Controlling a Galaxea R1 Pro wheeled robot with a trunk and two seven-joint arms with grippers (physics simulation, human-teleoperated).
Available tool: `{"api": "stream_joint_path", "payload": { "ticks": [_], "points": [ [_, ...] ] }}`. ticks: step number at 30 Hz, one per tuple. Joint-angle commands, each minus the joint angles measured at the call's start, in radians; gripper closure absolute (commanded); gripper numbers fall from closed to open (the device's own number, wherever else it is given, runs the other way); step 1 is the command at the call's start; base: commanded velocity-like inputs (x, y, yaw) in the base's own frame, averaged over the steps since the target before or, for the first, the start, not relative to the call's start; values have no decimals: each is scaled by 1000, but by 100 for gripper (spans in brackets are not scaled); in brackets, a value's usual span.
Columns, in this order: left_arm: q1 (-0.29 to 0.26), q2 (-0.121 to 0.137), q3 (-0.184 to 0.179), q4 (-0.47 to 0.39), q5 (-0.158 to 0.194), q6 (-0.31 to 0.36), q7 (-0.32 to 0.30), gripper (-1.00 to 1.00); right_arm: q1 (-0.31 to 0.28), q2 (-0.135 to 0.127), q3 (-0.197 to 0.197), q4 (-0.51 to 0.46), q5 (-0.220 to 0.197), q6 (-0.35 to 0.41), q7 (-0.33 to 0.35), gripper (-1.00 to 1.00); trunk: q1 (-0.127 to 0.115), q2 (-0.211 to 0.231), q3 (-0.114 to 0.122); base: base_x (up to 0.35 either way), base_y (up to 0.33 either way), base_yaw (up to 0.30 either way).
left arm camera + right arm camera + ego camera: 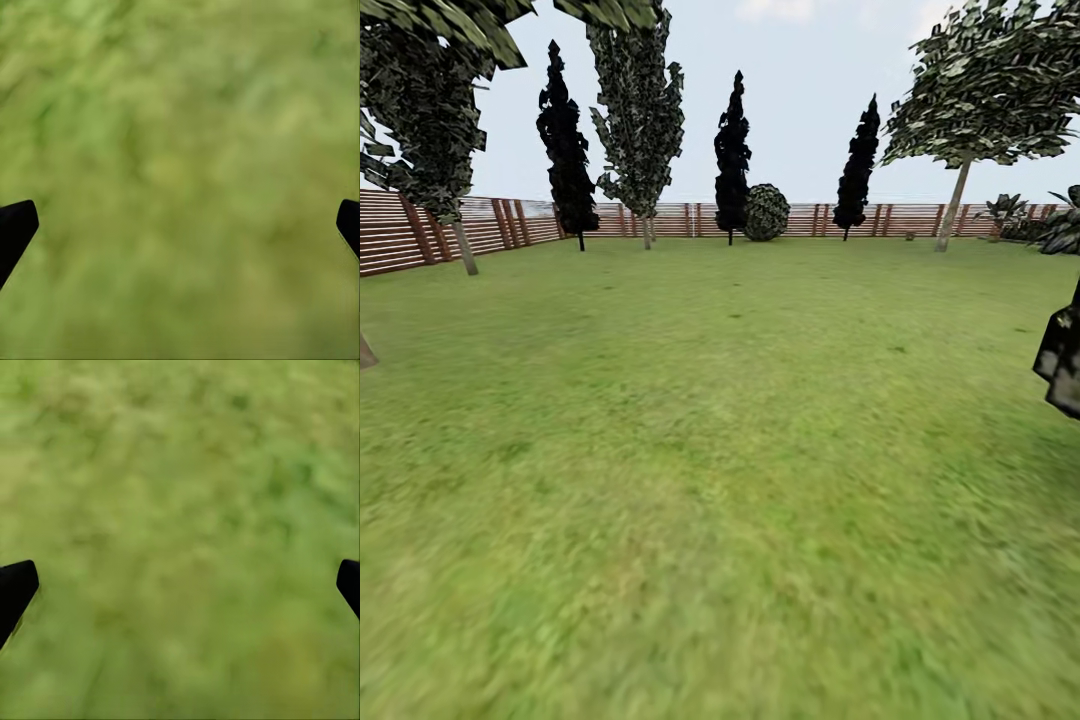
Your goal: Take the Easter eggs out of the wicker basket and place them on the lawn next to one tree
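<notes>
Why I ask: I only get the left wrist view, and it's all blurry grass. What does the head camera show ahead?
Observer: Open lawn runs to a slatted wooden fence at the far end.
Operator: Any tree I could aim for?
Observer: A tree with a pale, leaning trunk stands far right, near the fence.
Operator: And my other arm?
Observer: The right gripper is open over grass, with nothing between its fingers.

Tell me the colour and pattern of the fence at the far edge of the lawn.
Brown horizontal slats on the fence, with darker upright posts; the head view shows it best.
</notes>
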Motion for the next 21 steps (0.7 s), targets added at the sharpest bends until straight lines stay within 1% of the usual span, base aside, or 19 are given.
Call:
{"api": "stream_joint_path", "payload": {
  "ticks": [1, 18, 21],
  "points": [
    [-1, -1, 1, 1, -1, -3, 2, -100, 0, -1, 8, 0, -8, -3, -4, -100, 0, 0, -1, 319, 89, 0],
    [-1, 0, 1, 1, -1, -3, 2, -100, -1, -1, 9, 0, -8, -3, -4, -100, 0, 0, -1, 325, 13, -4],
    [-1, -1, 1, -6, 1, -5, 4, -100, 0, -1, 8, 0, -8, -3, -4, -100, 0, 0, -1, 98, 0, -69]
  ]
}}
